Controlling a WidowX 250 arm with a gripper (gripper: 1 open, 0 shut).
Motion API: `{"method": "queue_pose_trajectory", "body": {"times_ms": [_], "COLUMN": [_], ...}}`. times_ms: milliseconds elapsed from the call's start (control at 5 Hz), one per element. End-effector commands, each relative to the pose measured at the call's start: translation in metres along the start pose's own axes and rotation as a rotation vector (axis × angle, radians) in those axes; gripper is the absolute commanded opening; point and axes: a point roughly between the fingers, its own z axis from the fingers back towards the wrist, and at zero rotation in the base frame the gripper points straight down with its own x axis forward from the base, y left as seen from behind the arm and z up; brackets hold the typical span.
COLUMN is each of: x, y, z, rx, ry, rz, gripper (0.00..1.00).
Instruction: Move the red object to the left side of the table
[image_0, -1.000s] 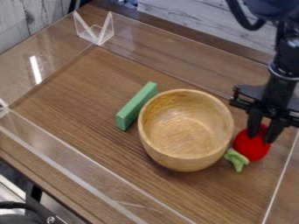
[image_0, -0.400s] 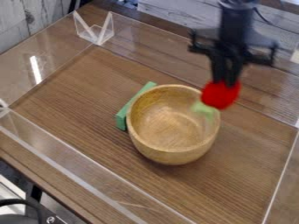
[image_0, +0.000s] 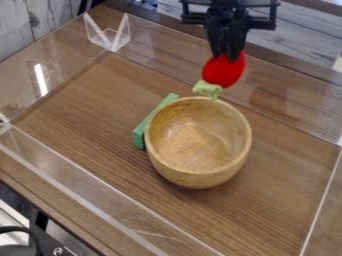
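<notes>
gripper (image_0: 225, 58) pinching the fruit (image_0: 223, 70) from the top; looks light, hard plastic, maybe slippery, so grab mid-body.

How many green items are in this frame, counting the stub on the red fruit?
2. The flat green block lies on the table, against the wooden bowl's left side, partly hidden by its rim. The green stub hangs from the red object, lifted by the gripper.

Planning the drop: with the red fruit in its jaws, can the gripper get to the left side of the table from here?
Probably yes. The gripper holds the red object clear above the wooden bowl and green block; the table beyond looks bare.
</notes>
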Motion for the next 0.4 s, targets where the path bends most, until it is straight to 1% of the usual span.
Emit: {"method": "queue_pose_trajectory", "body": {"times_ms": [0, 200], "x": [0.007, 0.015], "y": [-0.003, 0.007], "z": [0.021, 0.009], "rx": [-0.012, -0.007], "ry": [-0.068, -0.061], "rz": [-0.035, -0.037], "gripper": [0.0, 0.0]}}
